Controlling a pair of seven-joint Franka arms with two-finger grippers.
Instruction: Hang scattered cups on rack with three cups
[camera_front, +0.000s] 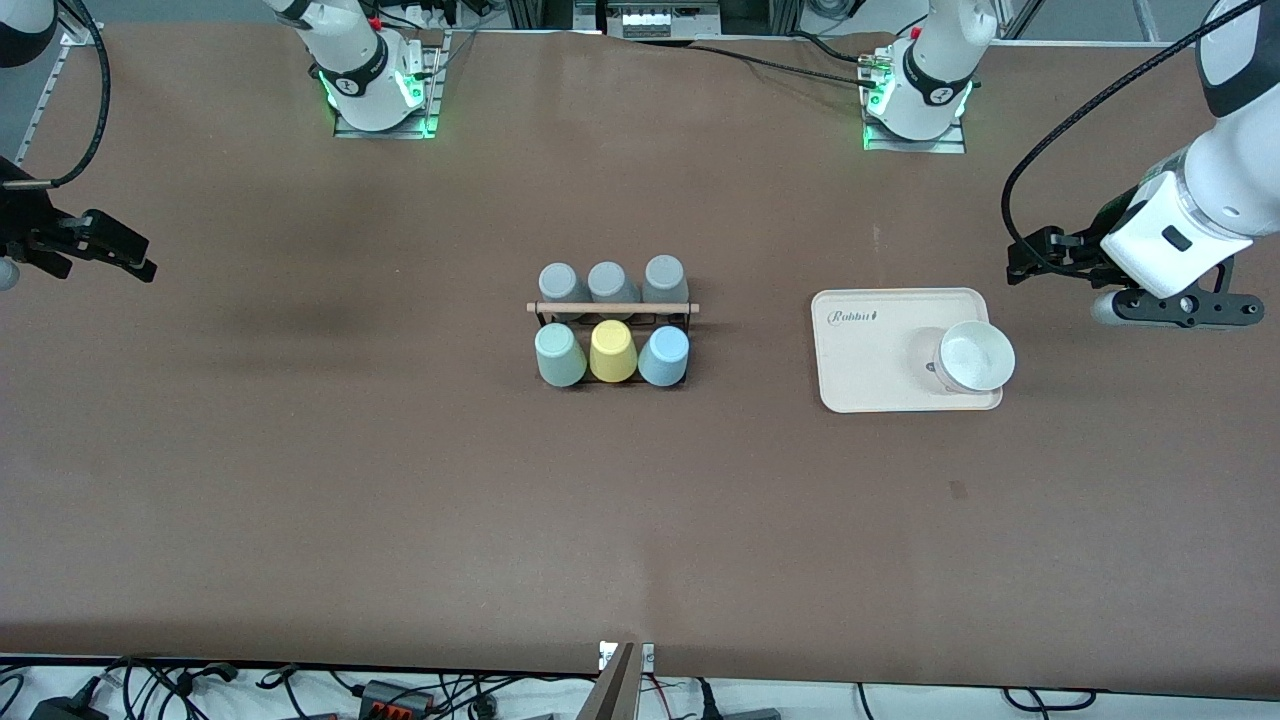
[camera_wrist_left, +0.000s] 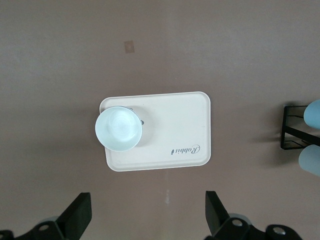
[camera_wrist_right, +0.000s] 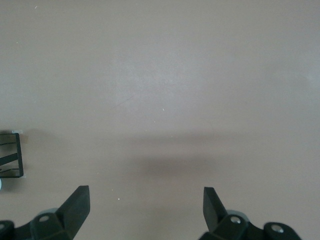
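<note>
Hanging on the rack (camera_front: 612, 308) at mid-counter were the mint cup (camera_front: 559, 355) and blue cup (camera_front: 664, 356), flanking a yellow cup (camera_front: 612, 351). Left pincer (camera_front: 1040, 254) and right pincer (camera_front: 120, 247) were held apart, waiting at the counter's ends. A careless reach could dislodge hung cups.

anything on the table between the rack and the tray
No. The front view shows only bare brown table between the rack and the tray.
</note>
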